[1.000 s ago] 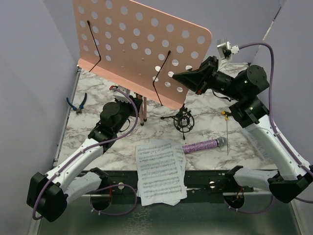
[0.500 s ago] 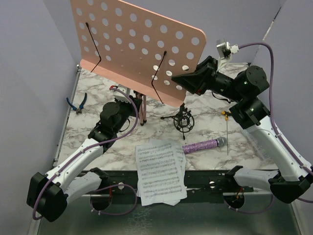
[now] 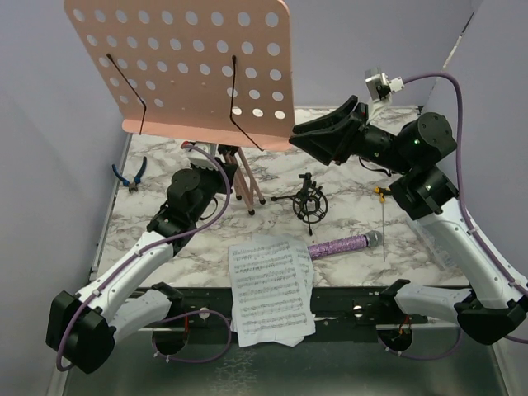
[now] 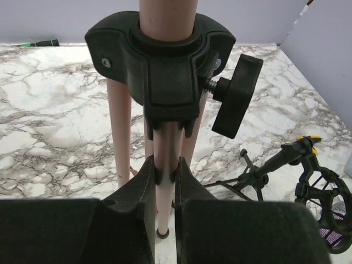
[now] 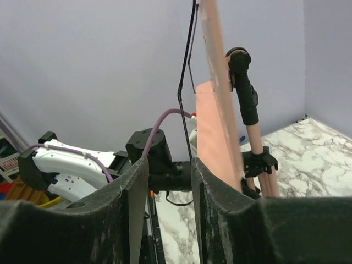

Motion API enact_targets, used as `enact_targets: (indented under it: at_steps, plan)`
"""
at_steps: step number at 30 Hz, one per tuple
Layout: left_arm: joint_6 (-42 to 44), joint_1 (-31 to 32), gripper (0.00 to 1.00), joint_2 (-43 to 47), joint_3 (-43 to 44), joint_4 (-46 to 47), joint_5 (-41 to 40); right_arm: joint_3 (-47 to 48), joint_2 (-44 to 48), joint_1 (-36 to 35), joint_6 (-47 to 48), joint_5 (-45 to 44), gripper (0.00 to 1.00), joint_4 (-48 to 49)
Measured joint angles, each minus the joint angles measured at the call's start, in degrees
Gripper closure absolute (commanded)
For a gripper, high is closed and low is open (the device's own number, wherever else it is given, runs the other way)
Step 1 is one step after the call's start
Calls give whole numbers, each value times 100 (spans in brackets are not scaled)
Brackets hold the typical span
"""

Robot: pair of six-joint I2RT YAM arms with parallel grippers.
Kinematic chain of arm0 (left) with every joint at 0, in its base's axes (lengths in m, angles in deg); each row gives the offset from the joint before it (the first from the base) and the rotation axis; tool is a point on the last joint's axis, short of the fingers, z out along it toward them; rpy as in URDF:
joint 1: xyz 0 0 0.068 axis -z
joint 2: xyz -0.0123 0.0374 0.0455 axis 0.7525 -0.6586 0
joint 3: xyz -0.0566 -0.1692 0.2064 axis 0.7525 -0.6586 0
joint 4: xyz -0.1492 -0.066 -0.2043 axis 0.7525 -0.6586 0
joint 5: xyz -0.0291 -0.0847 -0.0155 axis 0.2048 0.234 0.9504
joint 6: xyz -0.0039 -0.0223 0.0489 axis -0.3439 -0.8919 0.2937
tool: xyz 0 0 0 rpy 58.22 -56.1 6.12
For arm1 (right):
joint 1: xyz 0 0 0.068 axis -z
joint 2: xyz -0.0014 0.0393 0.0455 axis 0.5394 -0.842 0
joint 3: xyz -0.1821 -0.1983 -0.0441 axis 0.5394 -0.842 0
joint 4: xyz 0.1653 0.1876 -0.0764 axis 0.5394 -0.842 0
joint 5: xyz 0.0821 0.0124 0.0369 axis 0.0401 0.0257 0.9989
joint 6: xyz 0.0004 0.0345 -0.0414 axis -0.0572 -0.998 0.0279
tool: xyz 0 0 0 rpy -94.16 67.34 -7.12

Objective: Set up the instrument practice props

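The music stand (image 3: 190, 66) has swung round in the last second. Its pink plate, which stood slanted with its right end far over toward the right arm, now faces the near side squarely and sits further left in the top view. The tripod legs have shifted with it. The left claw (image 4: 164, 165) is pressed onto the stand's thin lower tube (image 4: 164, 214), just under the black collar with the knob, so it seems to be what steadies the stand. The right claw (image 5: 168, 162) is spread, with the edge of the plate outside its right finger and nothing between the two. In the top view it hangs just beside the plate's lower right corner and is no longer on the edge. I take this to mean the stand is now about upright and turned as wanted, so the straightening step looks nearly done. None of the holders is filled yet. The ledge of the stand is bare, and the pages (image 3: 271, 289) lie flat at the near edge of the tabletop (image 3: 355, 206), partly over the black rail. The ring of the shock mount (image 3: 309, 204) holds nothing, and the microphone (image 3: 342, 244) lies on its side near it, between the mount and the pages.
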Motion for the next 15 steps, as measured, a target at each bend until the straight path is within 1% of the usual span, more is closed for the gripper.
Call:
enact_targets:
  at_steps: [3,6,11,15]
  plan:
    - [37,37,100,-107,186,-229,-2,0,0,-11,42,-28,46,-90]
    - [107,101,100,-229,358,-387,-22,0,0,-17,92,-133,42,-157]
    - [260,245,100,-319,466,-496,-24,-7,0,-17,153,-487,37,-269]
    - [345,289,100,-319,483,-555,-22,-92,37,-17,203,-828,36,-404]
